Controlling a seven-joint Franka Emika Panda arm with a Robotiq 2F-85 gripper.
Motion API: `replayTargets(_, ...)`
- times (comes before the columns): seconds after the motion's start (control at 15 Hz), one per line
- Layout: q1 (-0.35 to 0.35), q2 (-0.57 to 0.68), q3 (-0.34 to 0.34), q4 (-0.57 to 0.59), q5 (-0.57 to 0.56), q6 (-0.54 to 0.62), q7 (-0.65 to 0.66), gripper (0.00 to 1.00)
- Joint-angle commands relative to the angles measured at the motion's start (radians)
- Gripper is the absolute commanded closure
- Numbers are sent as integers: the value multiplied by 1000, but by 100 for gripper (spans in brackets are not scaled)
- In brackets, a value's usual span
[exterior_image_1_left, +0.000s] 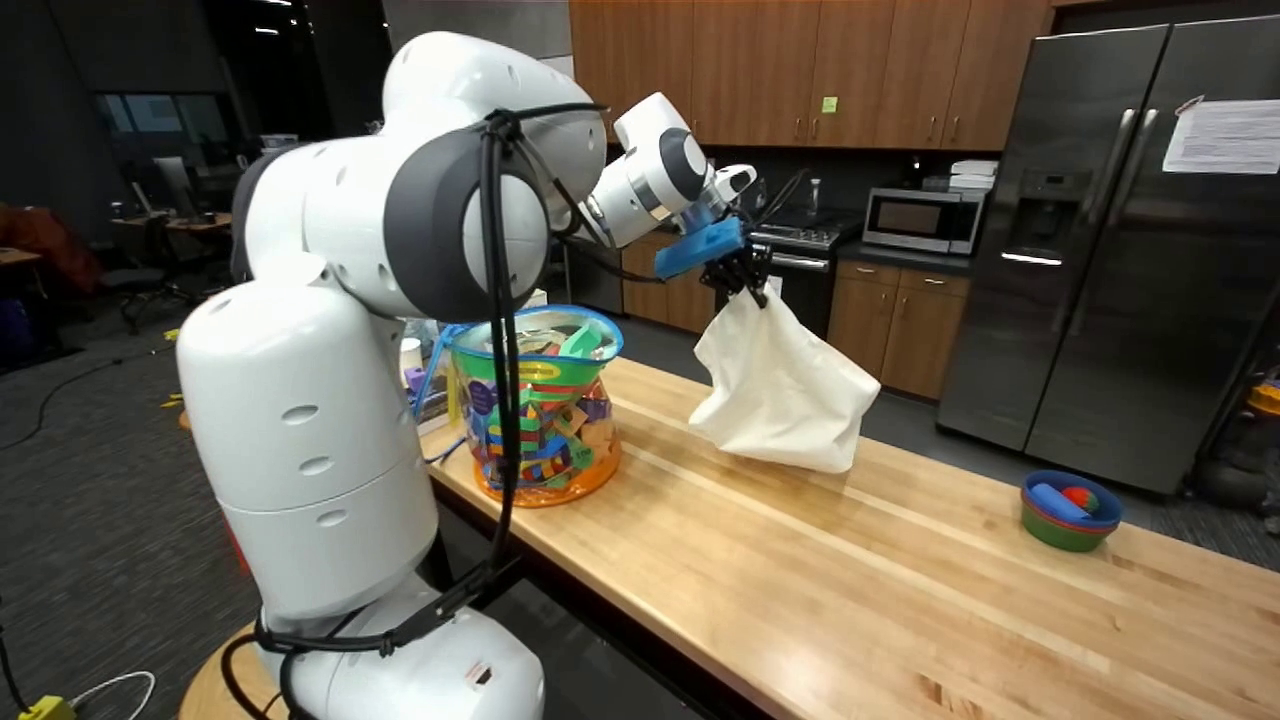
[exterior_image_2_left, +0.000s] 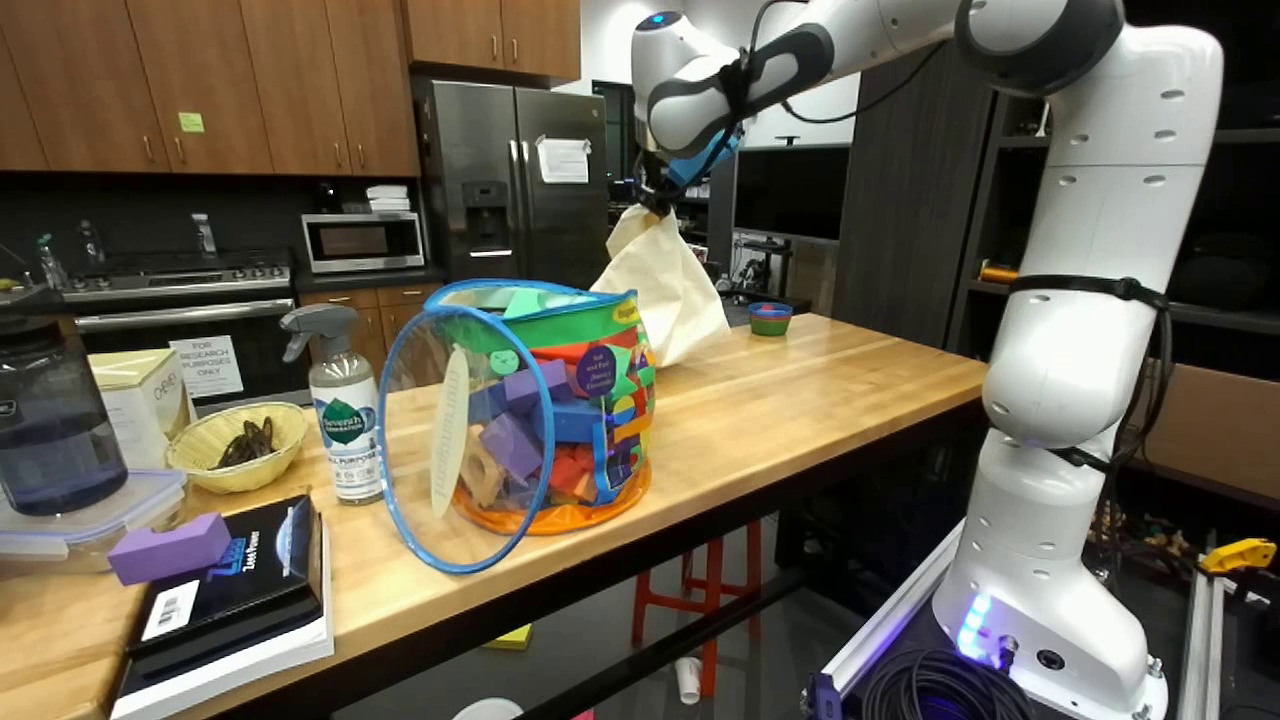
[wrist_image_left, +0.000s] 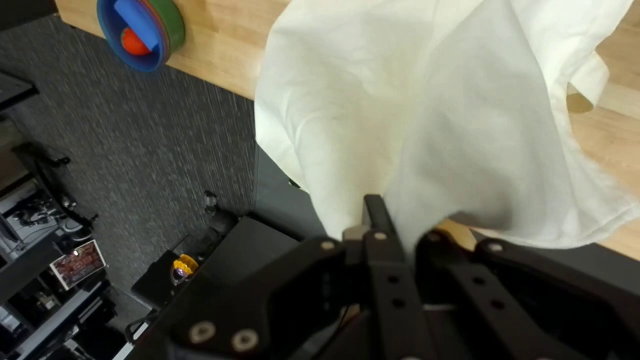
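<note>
Beyond the see-through block bag at near left, the gripper, nearly closed, pinches a cream cloth, creased and hanging loose over the wooden table. Its top stretches right to nested bowls beside the far edge

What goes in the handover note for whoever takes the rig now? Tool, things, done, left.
Tool: closed on the white cloth, above the wooden table.
Things: white cloth hangs between the bag of blocks and the nested bowls, both on the table. Can't tell if its lower edge touches the wood.
Done: white cloth gripped and held up.
Left: white cloth not yet released.
</note>
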Motion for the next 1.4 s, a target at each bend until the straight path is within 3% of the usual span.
replayTargets(0.0, -1, -205, 24, -231, 14, -36, 44, 99)
replayTargets(0.27, -9, -369, 56, -409, 60, -111, 79, 99)
replayTargets(0.73, -17, -563, 83, -582, 169, -186, 74, 99)
replayTargets(0.93, -7, -539, 80, -629, 232, -121, 69, 99)
replayTargets(1.33, -41, -364, 56, -706, 312, 10, 49, 99)
